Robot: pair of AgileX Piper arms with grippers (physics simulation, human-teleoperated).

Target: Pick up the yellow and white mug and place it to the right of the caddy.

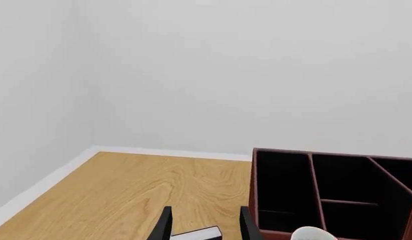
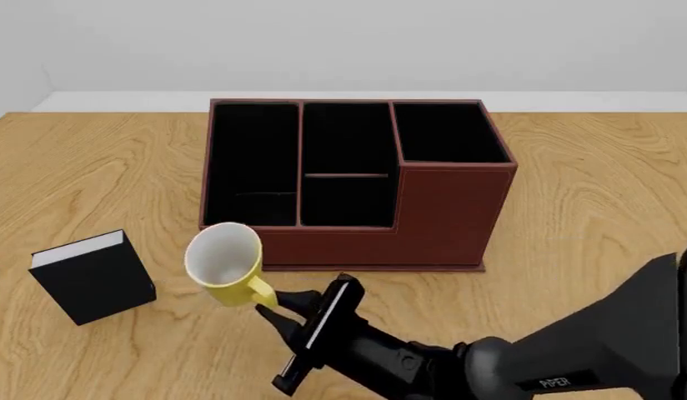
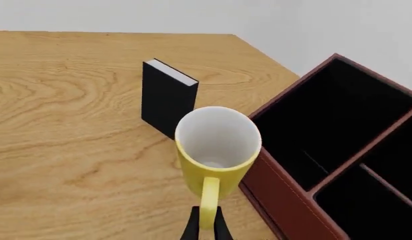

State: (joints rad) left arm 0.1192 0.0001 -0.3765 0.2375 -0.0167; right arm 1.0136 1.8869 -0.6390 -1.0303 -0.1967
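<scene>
We see the yellow and white mug [image 2: 226, 262] pinched by its handle in the right hand [image 2: 279, 307].
It hangs tilted before the caddy [image 2: 355, 179], near the black book [image 2: 93, 276]; our left hand [image 1: 204, 227] is spread, holding nothing.

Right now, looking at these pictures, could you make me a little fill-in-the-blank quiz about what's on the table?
1. The right gripper pinches the mug by its ____.
2. Inside, the mug is coloured ____.
3. In the front view, the black book stands to the ____ of the mug.
4. The caddy has one corner section that is ____ than the others.

Missing words: handle; white; left; taller
</scene>
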